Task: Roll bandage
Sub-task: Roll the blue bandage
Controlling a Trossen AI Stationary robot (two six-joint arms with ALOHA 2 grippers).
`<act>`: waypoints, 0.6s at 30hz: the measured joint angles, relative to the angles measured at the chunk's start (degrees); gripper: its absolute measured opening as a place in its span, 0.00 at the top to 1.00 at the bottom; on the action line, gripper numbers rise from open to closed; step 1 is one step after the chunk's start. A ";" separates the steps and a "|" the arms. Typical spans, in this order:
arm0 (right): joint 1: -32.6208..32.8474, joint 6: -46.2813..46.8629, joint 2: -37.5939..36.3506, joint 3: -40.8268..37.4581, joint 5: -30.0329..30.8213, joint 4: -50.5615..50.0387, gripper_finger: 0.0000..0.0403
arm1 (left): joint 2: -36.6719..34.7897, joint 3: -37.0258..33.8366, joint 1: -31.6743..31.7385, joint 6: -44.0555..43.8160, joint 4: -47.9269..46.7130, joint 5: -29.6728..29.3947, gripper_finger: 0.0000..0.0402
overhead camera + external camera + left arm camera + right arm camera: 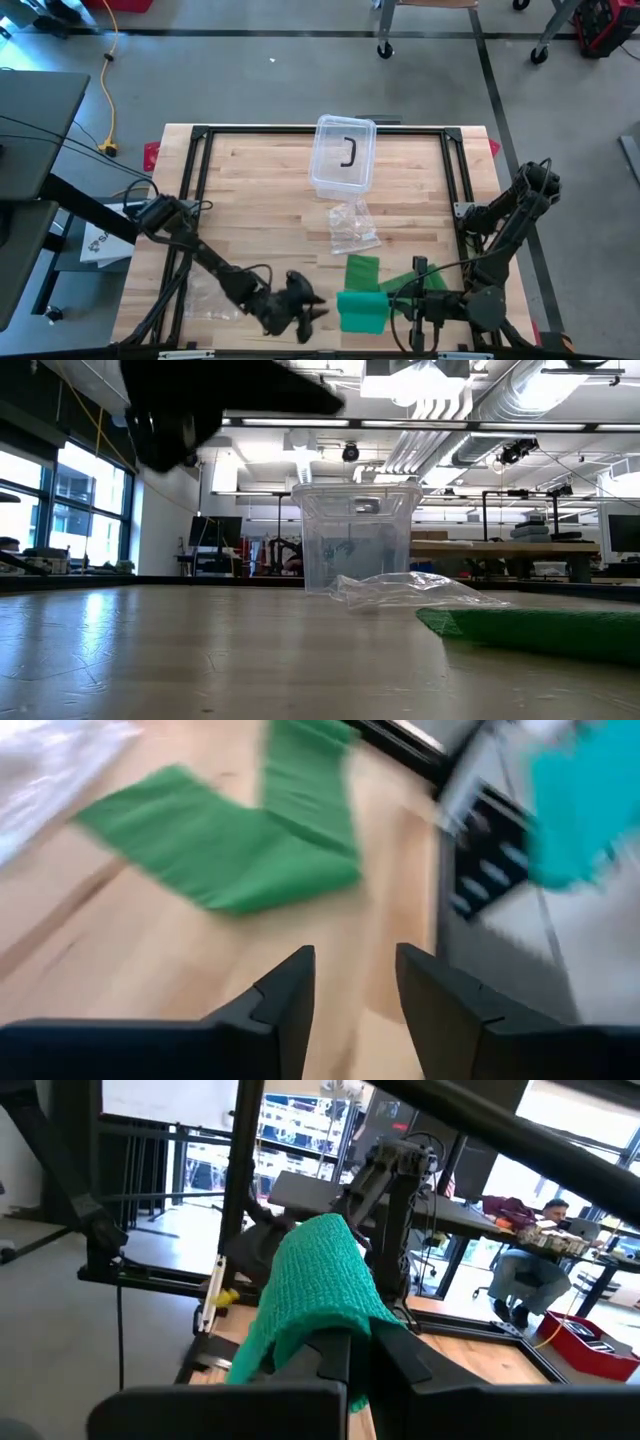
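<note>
Green bandage above the table's near edge, pinched by the right gripper, left gripper just beside it.

The bandage (362, 298) is held up in the air over the near right of the table (260, 190). The right gripper (392, 305) has its jaws closed on the bandage's right end. The left gripper (318, 310), jaws parted and empty, hovers just left of the bandage. A clear bin (343, 155) and a plastic bag (353, 226) sit farther back; bare wood stays free on the left.
</note>
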 joint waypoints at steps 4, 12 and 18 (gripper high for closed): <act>-0.06 -0.23 0.00 0.00 -1.12 0.20 0.99 | 0.10 -5.88 2.62 -14.94 10.67 1.71 0.68; -0.41 -2.63 0.00 0.00 -2.65 1.38 0.99 | 12.33 -13.85 4.72 -21.94 62.61 7.07 0.66; -0.48 -3.48 0.00 0.00 -2.64 1.68 0.99 | 25.36 -6.89 4.72 -29.45 78.20 7.47 0.55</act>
